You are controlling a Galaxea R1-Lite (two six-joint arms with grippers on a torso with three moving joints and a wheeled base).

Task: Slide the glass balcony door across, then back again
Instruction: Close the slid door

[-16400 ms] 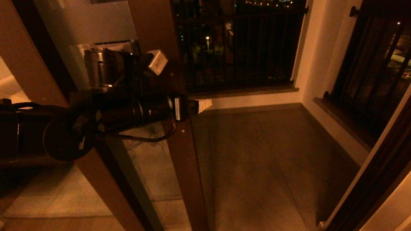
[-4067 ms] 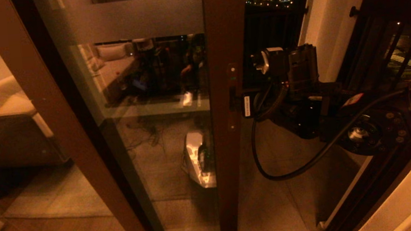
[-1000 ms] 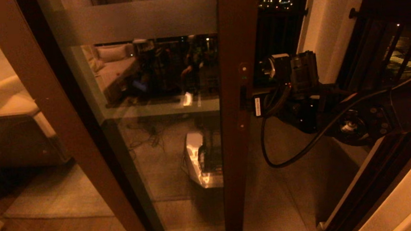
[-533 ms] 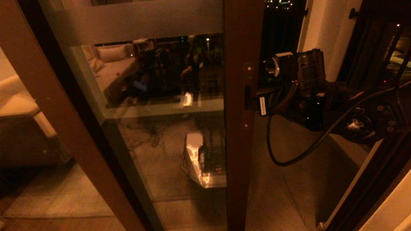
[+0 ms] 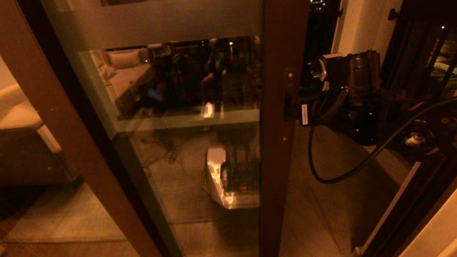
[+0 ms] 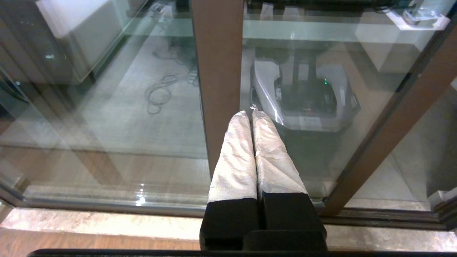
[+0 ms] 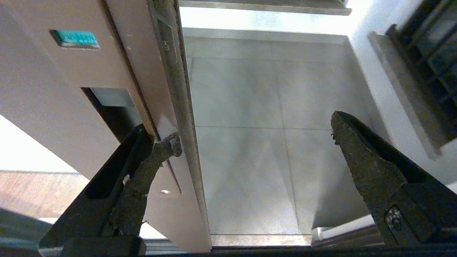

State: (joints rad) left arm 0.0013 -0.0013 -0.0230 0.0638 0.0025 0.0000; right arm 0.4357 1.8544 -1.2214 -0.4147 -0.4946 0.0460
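The glass balcony door (image 5: 282,36) has a dark brown frame and a frosted band (image 5: 161,22) near the top; no characters can be made out on the band. My right gripper (image 5: 293,110) is open at the door's leading stile (image 7: 71,89). One of its fingers (image 7: 157,157) is hooked into the recessed handle (image 7: 114,107), while the other finger (image 7: 360,160) hangs free over the balcony floor. My left gripper (image 6: 251,114) is shut and empty, low down, pointing at the glass beside a brown stile (image 6: 217,71). It does not show in the head view.
A fixed brown-framed pane (image 5: 45,119) stands at the left. Right of the door lie the tiled balcony floor (image 5: 343,209), a white wall (image 5: 358,30), black railings (image 5: 433,52) and the dark door jamb (image 5: 421,207). A gap stays between the door's edge and the jamb.
The door's leading stile has slid to the right, and my right gripper has gone with it, still hooked in the handle. The opening onto the balcony has narrowed.
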